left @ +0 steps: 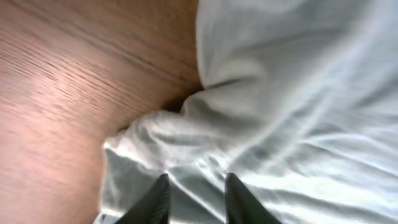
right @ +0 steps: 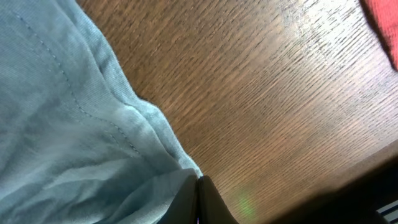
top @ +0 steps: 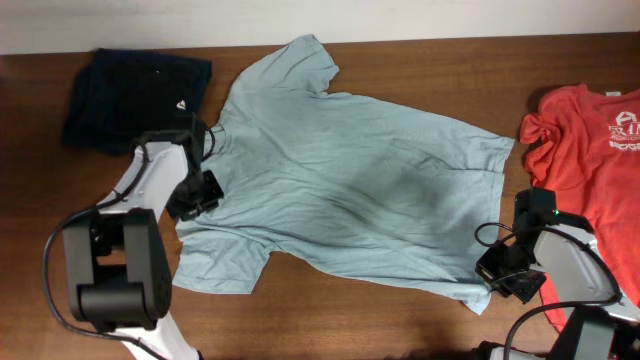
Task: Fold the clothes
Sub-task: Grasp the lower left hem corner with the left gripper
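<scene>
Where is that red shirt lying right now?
In the overhead view the red T-shirt lies at the table's far right edge, partly cut off by the frame, just right of the pale blue-grey T-shirt and beside the right gripper.

pale blue-grey t-shirt (left: 292, 118) bunched on wooden table (left: 74, 81), dark fingers (left: 155, 202) pressed into cloth

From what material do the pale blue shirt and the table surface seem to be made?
The pale blue-grey T-shirt looks like thin knit cotton or a cotton blend, matte: it wrinkles softly, and a stitched hem shows in the right wrist view. The table shows brown wood grain with a slight sheen; whether it is solid wood or laminate cannot be told.
</scene>
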Robot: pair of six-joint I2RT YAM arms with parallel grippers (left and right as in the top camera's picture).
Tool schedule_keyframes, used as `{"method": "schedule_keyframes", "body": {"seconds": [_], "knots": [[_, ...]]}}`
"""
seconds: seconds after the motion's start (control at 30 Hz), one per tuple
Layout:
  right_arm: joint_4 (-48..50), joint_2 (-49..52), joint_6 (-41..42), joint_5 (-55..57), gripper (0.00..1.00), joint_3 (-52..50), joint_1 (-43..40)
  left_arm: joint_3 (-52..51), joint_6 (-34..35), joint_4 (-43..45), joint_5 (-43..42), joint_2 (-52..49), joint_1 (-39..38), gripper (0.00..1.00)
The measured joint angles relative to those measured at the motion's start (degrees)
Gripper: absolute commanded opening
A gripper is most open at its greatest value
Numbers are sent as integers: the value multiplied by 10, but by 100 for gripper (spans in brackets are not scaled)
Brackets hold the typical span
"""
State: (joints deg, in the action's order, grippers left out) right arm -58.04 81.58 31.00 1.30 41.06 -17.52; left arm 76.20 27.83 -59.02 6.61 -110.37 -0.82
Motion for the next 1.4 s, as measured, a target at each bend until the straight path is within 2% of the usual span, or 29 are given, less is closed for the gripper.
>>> {"method": "schedule_keyframes", "body": {"seconds": [0.07, 0.17, 0.4, 0.63, 0.9, 1.07, 1.3, 1.37, 1.4], "knots": [[0, 0, 0, 0, 4, 0, 0, 5, 0, -21, -7, 15, 0, 59], [0, 0, 0, 0, 4, 0, 0, 5, 0, -58, -33, 37, 0, 63], [0, 0, 0, 0, 4, 0, 0, -25, -7, -117, -94, 41, 0, 63], [0, 0, 0, 0, 4, 0, 0, -74, -10, -139, -109, 41, 0, 64], [1, 0, -2, 0, 4, 0, 0, -127, -12, -120, -106, 41, 19, 65], [1, 0, -2, 0, 4, 0, 0, -173, -16, -67, -103, 41, 70, 64], [1, 0, -2, 0, 4, 0, 0, -179, -55, -9, -110, 52, 125, 64], [1, 0, -2, 0, 4, 0, 0, -179, -63, -2, -110, 54, 125, 63], [1, 0, -2, 0, 4, 0, 0, -179, -67, -1, -110, 54, 125, 58]]}}
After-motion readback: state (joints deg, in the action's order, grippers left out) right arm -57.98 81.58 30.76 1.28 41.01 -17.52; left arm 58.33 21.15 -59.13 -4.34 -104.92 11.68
